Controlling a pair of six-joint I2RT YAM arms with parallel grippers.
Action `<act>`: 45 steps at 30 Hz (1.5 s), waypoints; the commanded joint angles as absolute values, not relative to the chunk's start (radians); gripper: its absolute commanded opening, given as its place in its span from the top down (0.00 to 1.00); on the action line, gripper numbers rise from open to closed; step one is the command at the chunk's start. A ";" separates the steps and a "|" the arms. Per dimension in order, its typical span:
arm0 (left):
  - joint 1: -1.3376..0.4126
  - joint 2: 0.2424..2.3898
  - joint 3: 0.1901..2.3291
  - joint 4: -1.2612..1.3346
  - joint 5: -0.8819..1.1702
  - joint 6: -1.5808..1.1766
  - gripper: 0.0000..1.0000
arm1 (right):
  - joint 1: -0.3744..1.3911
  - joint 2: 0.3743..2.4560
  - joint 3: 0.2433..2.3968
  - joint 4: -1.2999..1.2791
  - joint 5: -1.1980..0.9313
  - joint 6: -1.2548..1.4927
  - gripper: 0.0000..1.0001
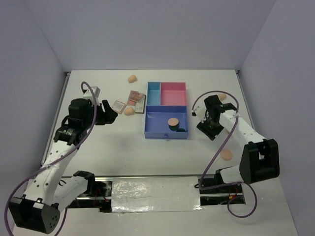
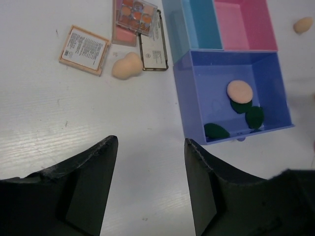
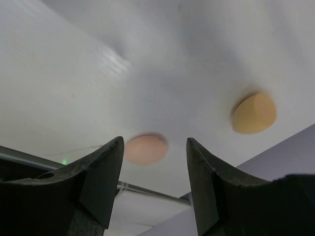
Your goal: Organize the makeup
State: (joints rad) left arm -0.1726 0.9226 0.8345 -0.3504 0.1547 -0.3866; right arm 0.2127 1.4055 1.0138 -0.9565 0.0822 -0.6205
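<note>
Top view: we see left gripper (image 1: 109, 114) and right gripper (image 1: 209, 130) on either side of the tray (image 1: 146, 123).
Left wrist: jaws apart, nothing held. Peach puff (image 2: 239, 91) w/ green discs (image 2: 254, 116) in the purple compartment; egg sponge (image 2: 126, 66) beside palettes (image 2: 137, 12).
Right wrist: jaws apart, empty; second puff (image 3: 145, 149) on the table beyond.

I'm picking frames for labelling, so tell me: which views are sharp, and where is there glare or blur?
Top external: evenly lit, soft shadows, glare only on the shiny strip at the near edge. Left wrist: sharp on the tray and palettes, its own fingers dark. Right wrist: softest view, the peach puff seen between its fingers blurred at the edges.
</note>
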 commanded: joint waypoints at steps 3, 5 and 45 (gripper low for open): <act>-0.167 0.835 0.864 -0.408 0.170 -0.468 0.31 | 0.112 1.276 0.832 -0.873 0.101 -0.719 0.37; -0.167 0.822 0.856 -0.426 0.167 -0.466 0.30 | 0.062 1.275 0.764 -0.853 0.089 -0.759 0.36; -0.167 0.888 0.811 -0.420 0.181 -0.463 0.30 | -0.114 1.223 0.742 -0.853 -0.208 -0.859 0.99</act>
